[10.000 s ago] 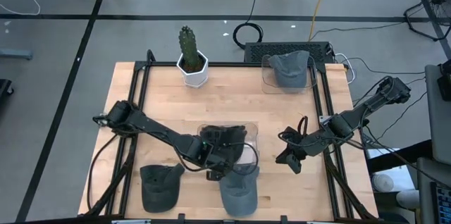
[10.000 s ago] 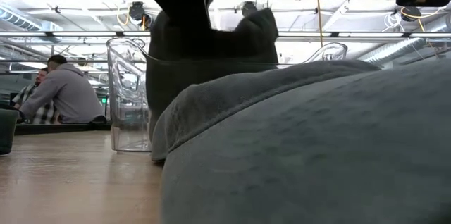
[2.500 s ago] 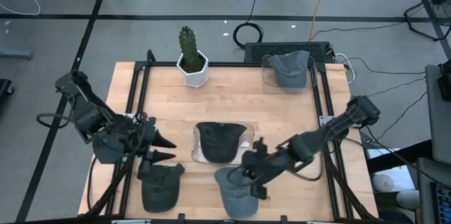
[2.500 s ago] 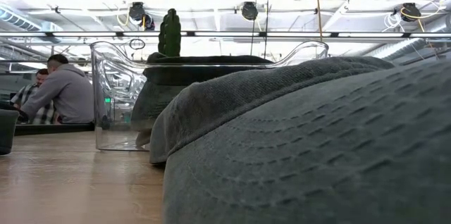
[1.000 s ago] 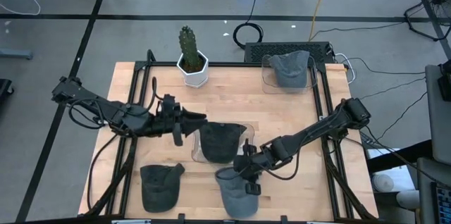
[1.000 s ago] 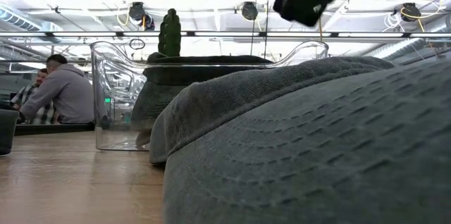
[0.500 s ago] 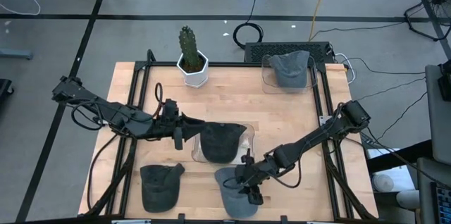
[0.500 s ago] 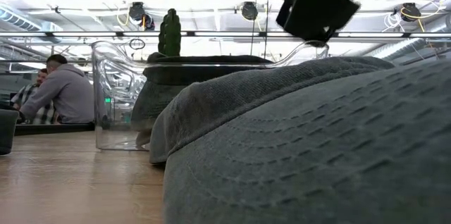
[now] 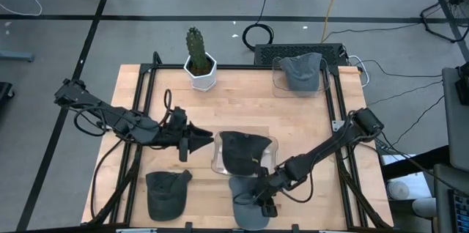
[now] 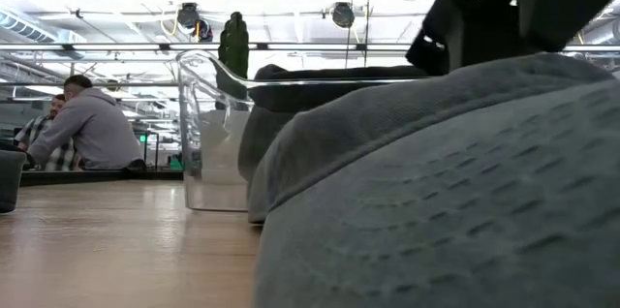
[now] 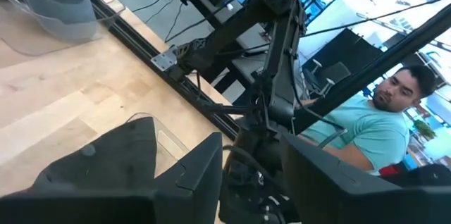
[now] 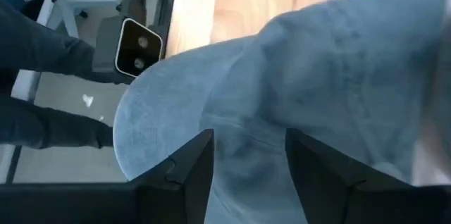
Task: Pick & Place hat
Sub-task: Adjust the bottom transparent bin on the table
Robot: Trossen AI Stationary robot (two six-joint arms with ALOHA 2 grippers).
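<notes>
Your right gripper [image 9: 258, 202] hovers with fingers spread over the blue-grey hat [image 9: 248, 211], so closing off-centre could merely pinch loose fabric and slip.

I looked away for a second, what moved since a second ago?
The clear tray holding the dark hat slid rightward, with the left gripper at its left edge. The right gripper, jaws open, sank lower over the blue-grey hat at the front edge. Cactus, front-left hat and back tray's hat unmoved.

No readable text, label, brand, number or sign shows in any view.
</notes>
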